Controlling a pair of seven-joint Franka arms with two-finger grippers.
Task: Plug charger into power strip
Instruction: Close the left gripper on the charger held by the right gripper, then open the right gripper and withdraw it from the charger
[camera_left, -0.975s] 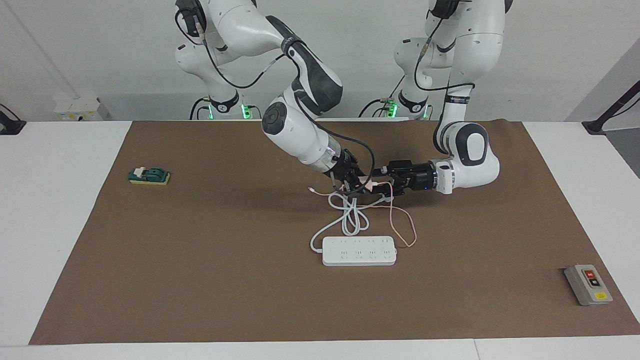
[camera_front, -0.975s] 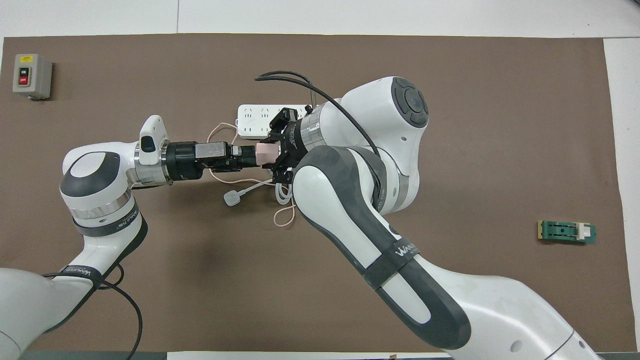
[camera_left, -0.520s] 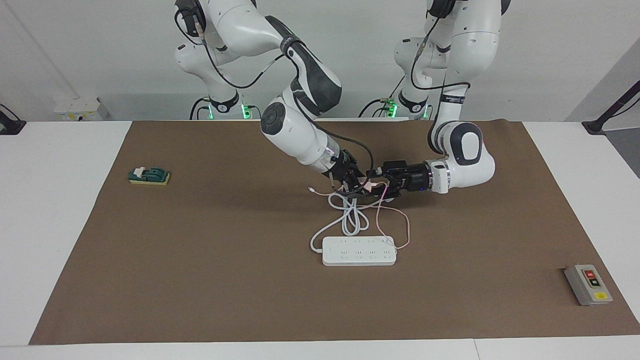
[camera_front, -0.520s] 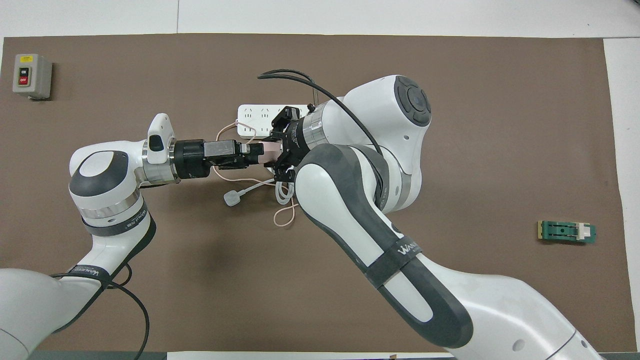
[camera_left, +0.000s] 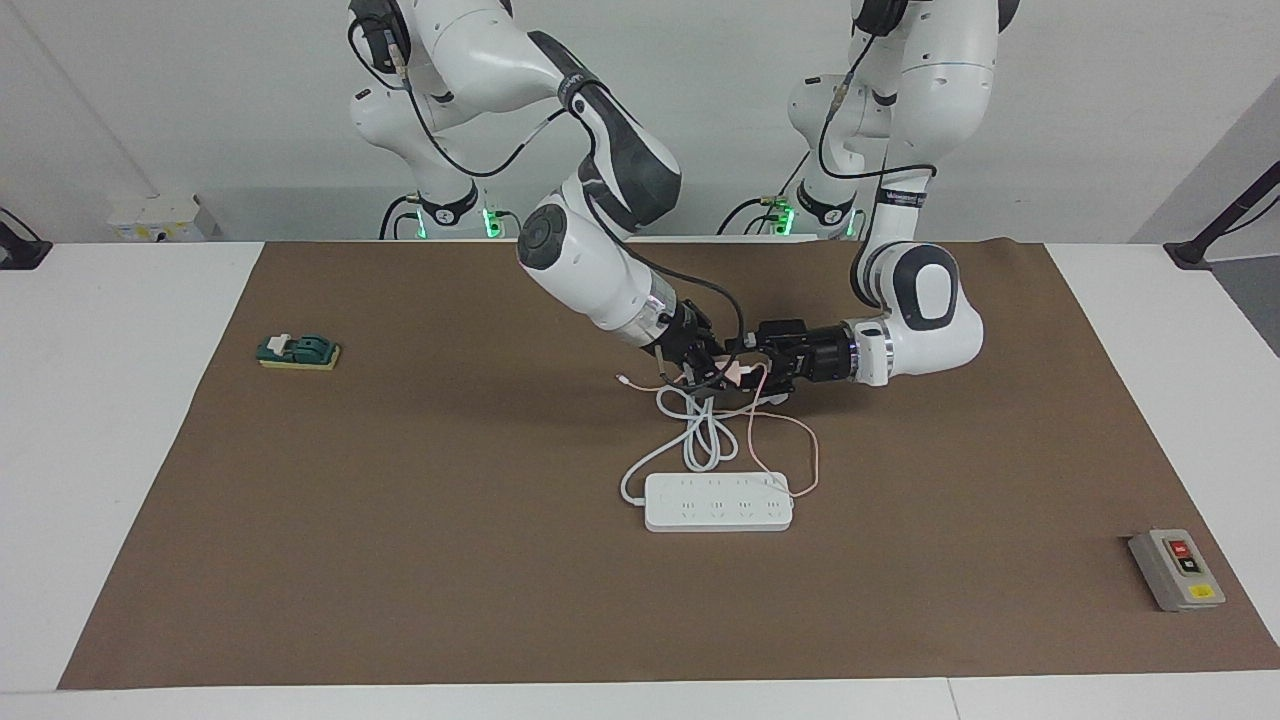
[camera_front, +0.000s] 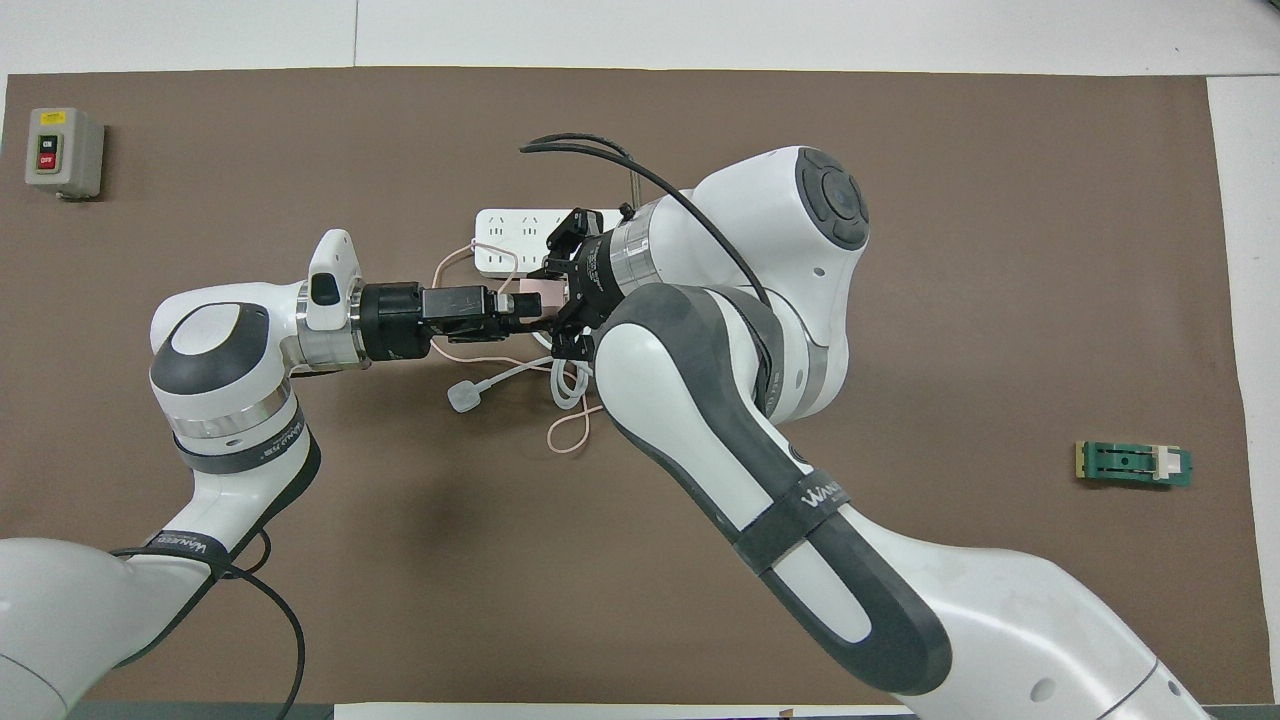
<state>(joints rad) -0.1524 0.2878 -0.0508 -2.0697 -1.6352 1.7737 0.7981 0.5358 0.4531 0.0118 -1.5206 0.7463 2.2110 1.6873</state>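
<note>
Since the left gripper (camera_left: 752, 366) slid closer, we see both it and the right gripper (camera_left: 715, 375) meeting at the charger (camera_front: 537, 297); which fingers clasp it we cannot tell

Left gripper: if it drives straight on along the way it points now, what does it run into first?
Most likely the charger, the pink cube right at the left gripper tips, with the right gripper on its other end. The two grippers point at each other over the cord loops; exact depth is hard to judge.
</note>
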